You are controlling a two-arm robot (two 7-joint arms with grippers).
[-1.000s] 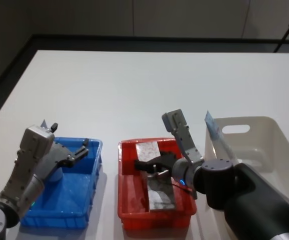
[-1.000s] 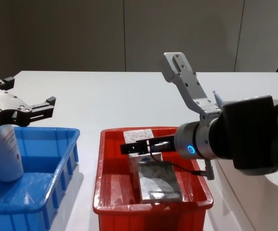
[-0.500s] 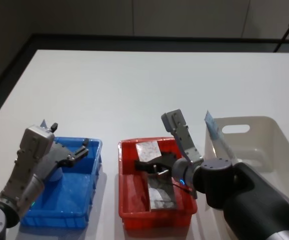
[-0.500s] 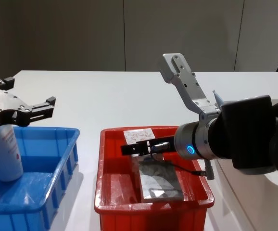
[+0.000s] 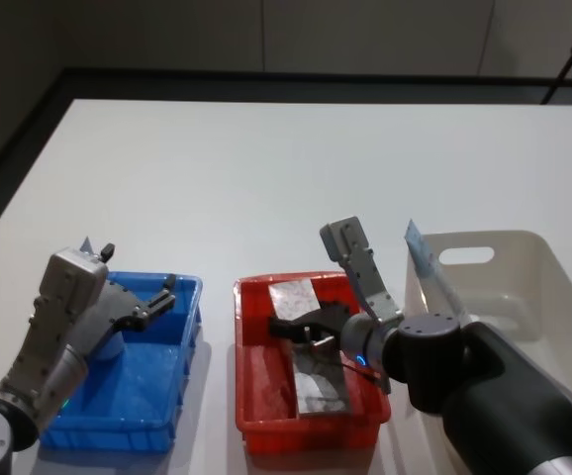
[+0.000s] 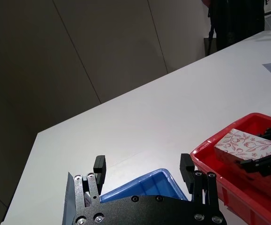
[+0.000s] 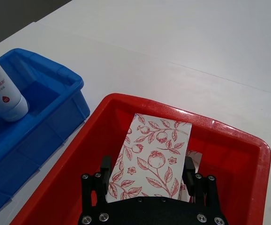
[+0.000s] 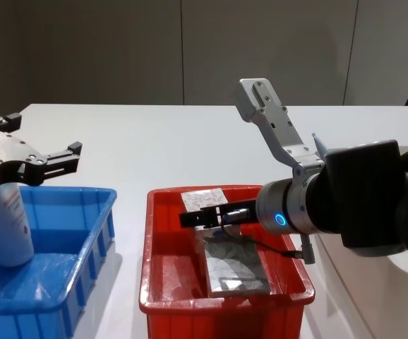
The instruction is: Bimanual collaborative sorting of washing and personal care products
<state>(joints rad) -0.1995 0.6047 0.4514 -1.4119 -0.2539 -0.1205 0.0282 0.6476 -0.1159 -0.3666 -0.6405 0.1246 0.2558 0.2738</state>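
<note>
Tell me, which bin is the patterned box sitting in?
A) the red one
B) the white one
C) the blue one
A: the leaf-patterned box lies inside the red bin, between the right gripper's fingers; the blue bin holds a tube.

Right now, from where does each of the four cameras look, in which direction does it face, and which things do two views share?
Head view: high, facing down at the table; both arms show, left gripper over the blue bin, right gripper over the red bin.
Chest view: lower, facing across the table; a white tube stands in the blue bin.
Left wrist view: looks past its open fingers across the table.
Right wrist view: looks down into the red bin at a leaf-pattern box.
Both wrist views share that box.
</note>
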